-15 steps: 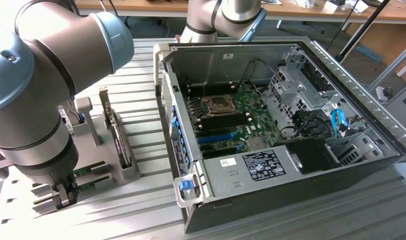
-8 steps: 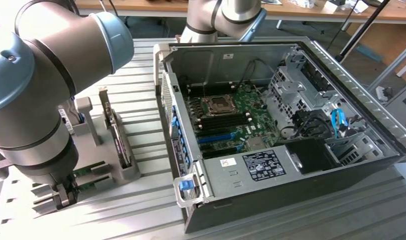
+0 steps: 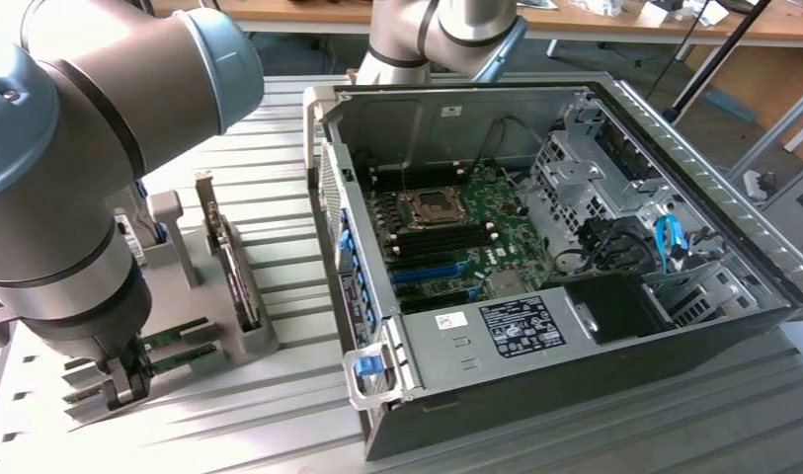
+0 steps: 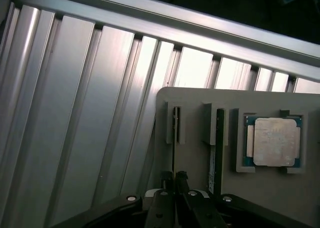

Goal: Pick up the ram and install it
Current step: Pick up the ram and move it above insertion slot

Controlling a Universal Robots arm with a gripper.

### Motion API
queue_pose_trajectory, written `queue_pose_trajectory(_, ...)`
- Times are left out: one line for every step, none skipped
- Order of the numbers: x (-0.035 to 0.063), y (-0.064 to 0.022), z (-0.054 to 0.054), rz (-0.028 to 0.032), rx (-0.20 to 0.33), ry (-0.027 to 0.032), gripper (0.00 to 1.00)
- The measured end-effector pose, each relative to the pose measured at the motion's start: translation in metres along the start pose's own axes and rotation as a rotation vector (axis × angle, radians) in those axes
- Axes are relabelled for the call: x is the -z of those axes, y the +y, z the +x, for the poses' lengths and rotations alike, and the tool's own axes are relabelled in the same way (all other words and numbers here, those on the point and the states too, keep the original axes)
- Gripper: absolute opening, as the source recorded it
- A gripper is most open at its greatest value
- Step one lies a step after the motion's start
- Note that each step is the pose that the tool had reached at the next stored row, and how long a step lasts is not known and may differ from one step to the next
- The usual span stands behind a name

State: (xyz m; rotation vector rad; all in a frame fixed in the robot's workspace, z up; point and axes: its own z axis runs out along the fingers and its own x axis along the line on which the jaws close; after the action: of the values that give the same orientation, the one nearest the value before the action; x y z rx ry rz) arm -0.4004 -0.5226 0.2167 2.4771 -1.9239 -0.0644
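Hand [image 4: 174, 178] pinching ram [image 4: 175, 138] — edge-up, in holder [image 4: 192, 160]

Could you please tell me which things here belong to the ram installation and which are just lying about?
Job in hand:
ram, gripped by the gripper
motherboard in the open computer case

Lying about:
processor chip
card with metal bracket
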Motion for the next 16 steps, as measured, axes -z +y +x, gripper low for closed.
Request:
queue_pose_trajectory(0.0008,0.0,0.0,0.0,0.0,0.0,0.13)
queue_pose_trajectory(0.0021,0.0001,0.0,0.0001,0.0,-0.0001,0.13)
queue_pose_trajectory(0.0031,0.0001,0.0,0.0001,0.0,0.0,0.13)
queue_pose_trajectory(0.0058,0.0002,0.0,0.0,0.0,0.0,0.13)
queue_pose_trajectory(0.0092,0.0002,0.0,0.0001,0.0,0.0,0.13)
queue_pose_trajectory(0.0123,0.0003,0.0,0.0,0.0,0.0,0.13)
queue_pose_trajectory(0.0154,0.0004,0.0,0.0,0.0,-0.0001,0.13)
queue_pose_trajectory(0.0172,0.0005,-0.001,0.0001,0.0,-0.0001,0.13)
queue_pose_trajectory(0.0187,0.0005,-0.001,0.0001,0.0,0.0,0.13)
queue_pose_trajectory(0.0202,0.0006,-0.001,0.0,0.0,0.0,0.13)
queue_pose_trajectory(0.0221,0.0006,-0.001,0.0001,0.0,0.0,0.13)
queue_pose_trajectory(0.024,0.0007,-0.001,0.0,0.0,0.0,0.13)
queue_pose_trajectory(0.0254,0.0007,-0.001,0.0,0.0,0.0,0.13)
queue_pose_trajectory(0.0275,0.0008,-0.001,0.0001,0.0,-0.0001,0.13)
queue_pose_trajectory(0.0304,0.0009,-0.001,0.0,0.0,0.0,0.13)
queue_pose_trajectory(0.0327,0.0009,-0.001,0.0001,0.0,0.0,0.13)
